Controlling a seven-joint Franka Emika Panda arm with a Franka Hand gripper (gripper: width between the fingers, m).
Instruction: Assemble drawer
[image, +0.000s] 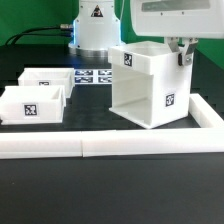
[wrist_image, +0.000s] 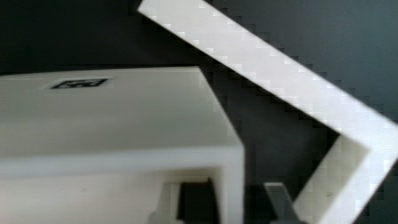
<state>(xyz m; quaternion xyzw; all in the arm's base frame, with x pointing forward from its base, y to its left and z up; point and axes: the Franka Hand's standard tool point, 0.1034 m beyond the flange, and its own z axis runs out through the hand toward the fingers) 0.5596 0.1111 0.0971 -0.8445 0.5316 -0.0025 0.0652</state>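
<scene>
The drawer's tall white housing stands at the exterior view's right of centre, with a square tag on each of two faces. Its two small open-topped trays sit one behind the other at the exterior view's left. My gripper comes down onto the housing's upper far-right edge. In the wrist view the housing fills the near side, and its thin side wall runs between my two fingers. The gripper is shut on that wall.
A long low white border wall runs along the front and turns back along the exterior view's right; in the wrist view it passes close beside the housing. The marker board lies behind the trays, before the robot's base.
</scene>
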